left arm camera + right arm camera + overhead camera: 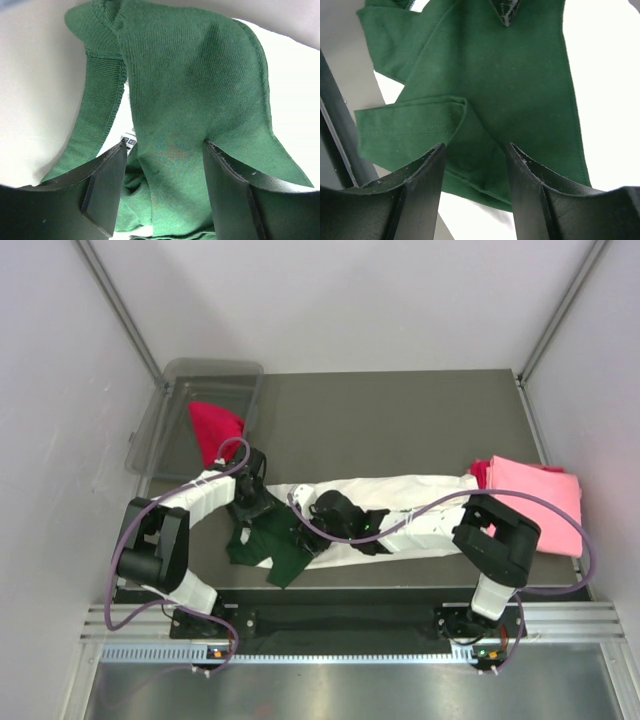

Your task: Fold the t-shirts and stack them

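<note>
The white t-shirt [415, 492] with dark green sleeves [272, 552] lies stretched across the middle of the table, its green part at the left. My left gripper [250, 508] is down on the green shoulder. In the left wrist view the gripper [165, 145] has its jaws apart with green cloth [190, 90] bunched between them. My right gripper [335, 512] is down on the shirt a little to the right. In the right wrist view the gripper [475, 145] is also open over a folded green sleeve [485, 85]. A folded light pink t-shirt [535, 495] lies at the right on a red one [480, 472].
A clear grey plastic bin [180, 390] stands at the back left with another red t-shirt [215, 428] in it. The table's front edge and the arm rail [340, 620] run just below the green sleeve. Purple cables loop around both arms.
</note>
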Controlling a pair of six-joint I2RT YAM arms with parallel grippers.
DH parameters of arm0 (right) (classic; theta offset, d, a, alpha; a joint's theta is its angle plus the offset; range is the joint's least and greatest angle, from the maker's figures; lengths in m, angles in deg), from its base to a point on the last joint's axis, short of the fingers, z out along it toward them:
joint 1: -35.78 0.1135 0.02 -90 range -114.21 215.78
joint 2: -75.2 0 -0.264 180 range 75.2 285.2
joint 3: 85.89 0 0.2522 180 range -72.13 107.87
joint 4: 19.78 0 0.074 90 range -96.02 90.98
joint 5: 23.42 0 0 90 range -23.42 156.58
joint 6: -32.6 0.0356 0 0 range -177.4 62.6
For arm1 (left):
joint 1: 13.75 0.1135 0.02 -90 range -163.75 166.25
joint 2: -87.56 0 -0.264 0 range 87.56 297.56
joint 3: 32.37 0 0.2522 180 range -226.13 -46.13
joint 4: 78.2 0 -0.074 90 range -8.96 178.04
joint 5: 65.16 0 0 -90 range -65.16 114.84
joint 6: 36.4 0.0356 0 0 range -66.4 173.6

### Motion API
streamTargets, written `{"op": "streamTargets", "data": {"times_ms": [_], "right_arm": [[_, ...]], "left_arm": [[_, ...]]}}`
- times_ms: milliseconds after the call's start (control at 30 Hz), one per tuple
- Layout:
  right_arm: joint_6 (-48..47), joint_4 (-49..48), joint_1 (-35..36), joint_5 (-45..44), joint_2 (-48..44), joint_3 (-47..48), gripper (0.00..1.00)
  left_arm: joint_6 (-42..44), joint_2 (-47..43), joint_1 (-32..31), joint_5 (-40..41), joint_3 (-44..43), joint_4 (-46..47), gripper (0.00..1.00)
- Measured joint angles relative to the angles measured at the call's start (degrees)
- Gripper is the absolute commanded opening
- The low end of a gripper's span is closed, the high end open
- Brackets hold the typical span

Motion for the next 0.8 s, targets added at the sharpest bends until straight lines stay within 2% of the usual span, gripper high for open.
{"op": "streamTargets", "data": {"times_ms": [267,633,733,767,800], "right_arm": [[0.0,-0.4,0.7,0.2,-2.4,-0.6,0.52],[-2.2,2.8,5.0,-6.4,-1.3,1.1,0.43],[-2.6,3.4,5.0,-7.8,-0.5,1.7,0.32],[-2.7,3.7,5.0,-8.3,-0.2,1.9,0.22],[-3.1,4.3,5.0,-8.9,0.1,2.4,0.17]], "left_arm": [[-0.3,0.0,0.0,0.2,0.0,-0.1,0.65],[-0.7,-0.3,0.0,0.5,0.2,-0.1,0.64],[-0.9,-0.3,0.0,0.5,0.2,-0.1,0.64],[-0.9,-0.3,0.0,0.5,0.2,-0.1,0.64],[-1.0,-0.3,0.0,0.5,0.2,-0.1,0.64]]}}
